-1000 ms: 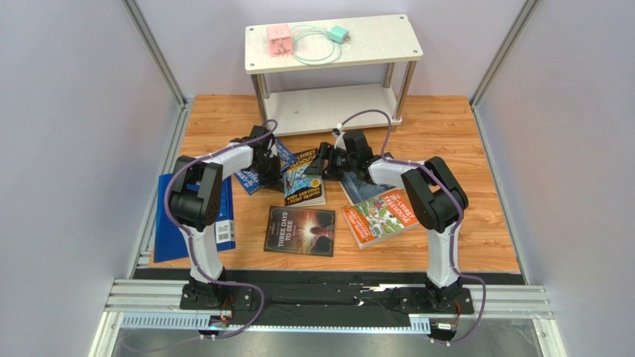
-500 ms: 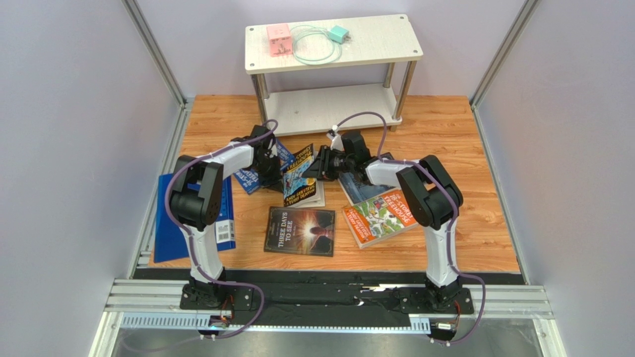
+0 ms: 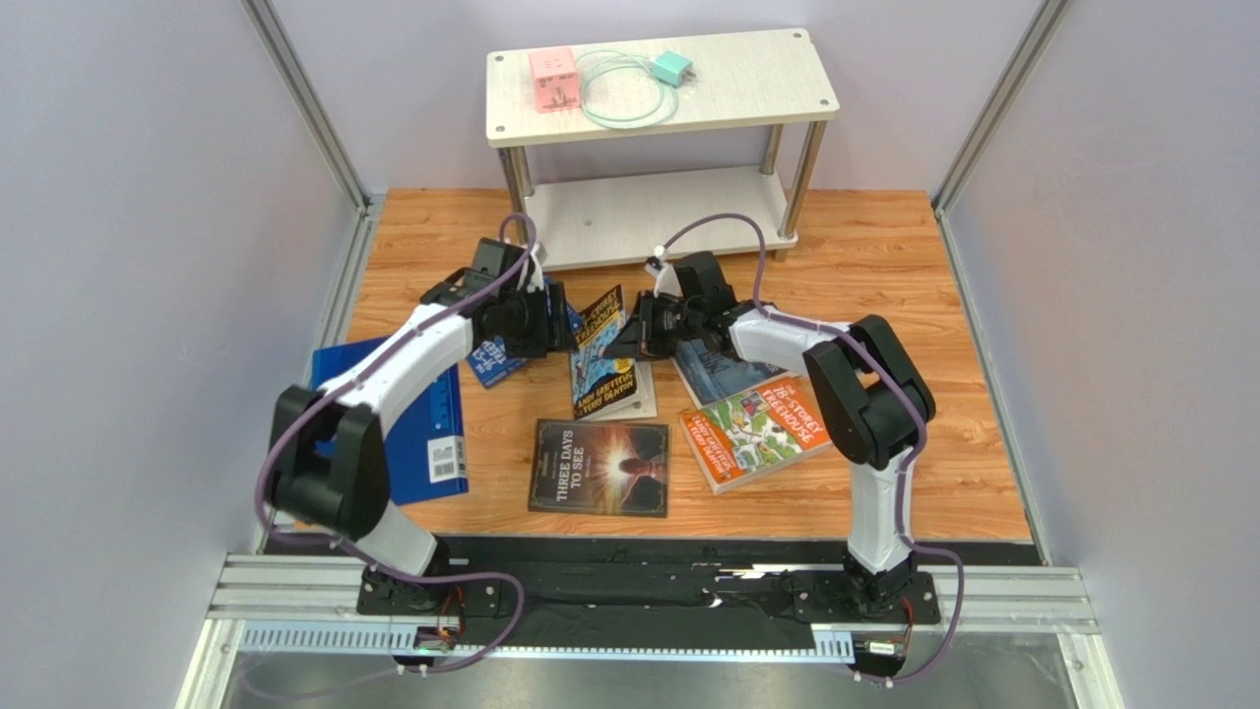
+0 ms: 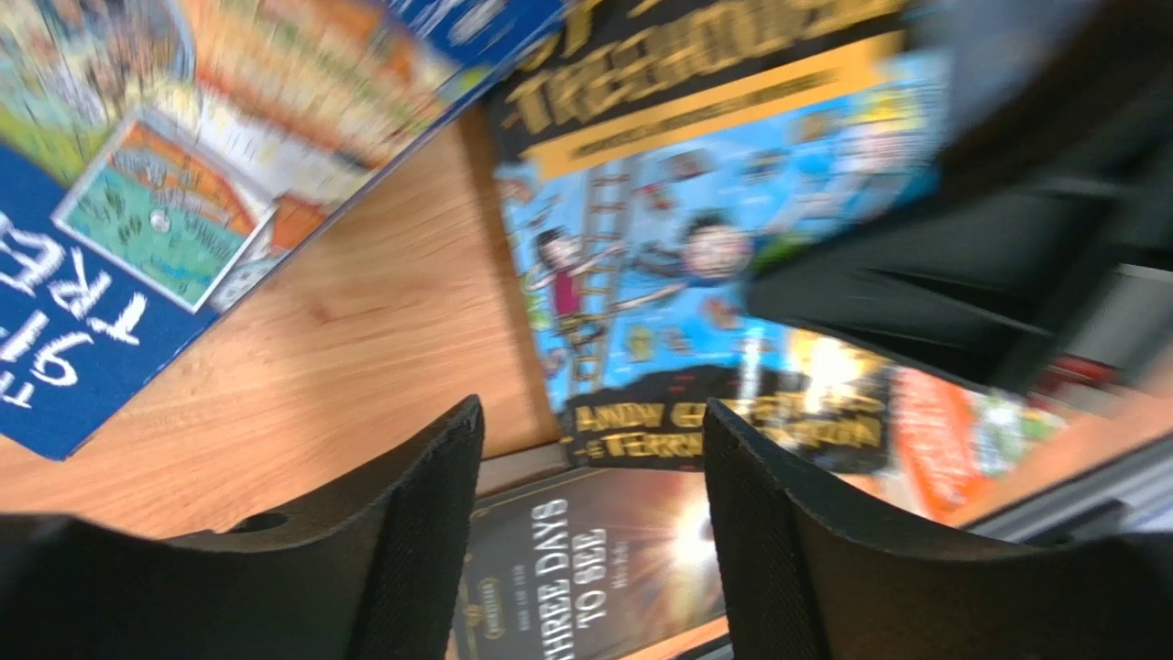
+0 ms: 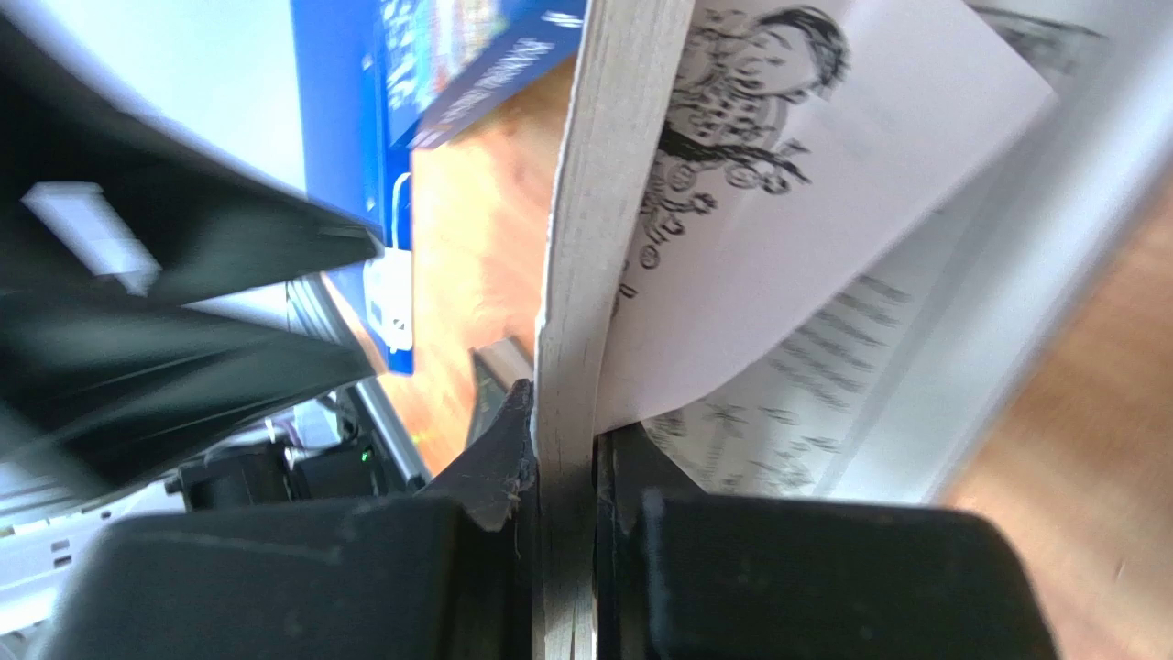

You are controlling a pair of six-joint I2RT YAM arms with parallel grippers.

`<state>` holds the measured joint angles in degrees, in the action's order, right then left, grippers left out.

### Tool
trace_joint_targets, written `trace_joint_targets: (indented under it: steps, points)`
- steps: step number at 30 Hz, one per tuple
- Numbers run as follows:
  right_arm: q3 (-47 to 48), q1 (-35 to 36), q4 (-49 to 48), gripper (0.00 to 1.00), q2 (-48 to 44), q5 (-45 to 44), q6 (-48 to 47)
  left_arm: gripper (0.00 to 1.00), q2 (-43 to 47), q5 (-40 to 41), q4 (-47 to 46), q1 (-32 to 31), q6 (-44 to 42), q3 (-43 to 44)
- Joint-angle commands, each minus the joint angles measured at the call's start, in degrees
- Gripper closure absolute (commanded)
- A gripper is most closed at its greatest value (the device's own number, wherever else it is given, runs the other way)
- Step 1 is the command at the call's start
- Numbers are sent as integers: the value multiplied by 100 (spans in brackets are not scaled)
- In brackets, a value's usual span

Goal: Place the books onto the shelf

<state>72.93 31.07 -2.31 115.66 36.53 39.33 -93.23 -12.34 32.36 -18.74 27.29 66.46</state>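
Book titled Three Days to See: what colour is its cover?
Black book, orange glow at centre; best in the top view.

The top camera looks down from 6 o'clock toward the shelf [image 3: 661, 96] at 12. Both wrist cameras sit close, apparently sharing the blurred blue cartoon book [image 4: 661, 248].

The shelf [image 3: 769, 74], two pale wood-grain boards on four silver posts, is standing upright at 12 o'clock from the books. The blue treehouse book [image 3: 598, 343] is tilting up on edge in the middle, one edge pinched in the right gripper [image 5: 562, 481], with loose pages fanning open. The black "Three Days to See" [image 3: 599, 467] is lying flat at its 6 o'clock. The orange book [image 3: 754, 429] is lying at 4 o'clock, a blue-covered book [image 3: 491, 361] at 9 o'clock and a large plain blue book [image 3: 441, 436] at 8 o'clock.
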Motion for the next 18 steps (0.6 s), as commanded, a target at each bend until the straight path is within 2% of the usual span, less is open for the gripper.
trace_joint_targets:
  steps: [1,5,12,18]
  points:
    - [117,-48,-382,100,-930,537,-242,34,1052,-242,-755,-42,-66,-246]
    - [-50,-101,-762,100,-1596,802,-84,33,1342,-900,-1565,11,250,-817]
    - [-217,-198,-1016,100,-2467,1005,153,30,2009,-1147,-2644,55,549,-1450]
    - [-577,-198,-1860,100,-2539,1382,804,29,2388,-1631,-4059,72,1032,-2048]
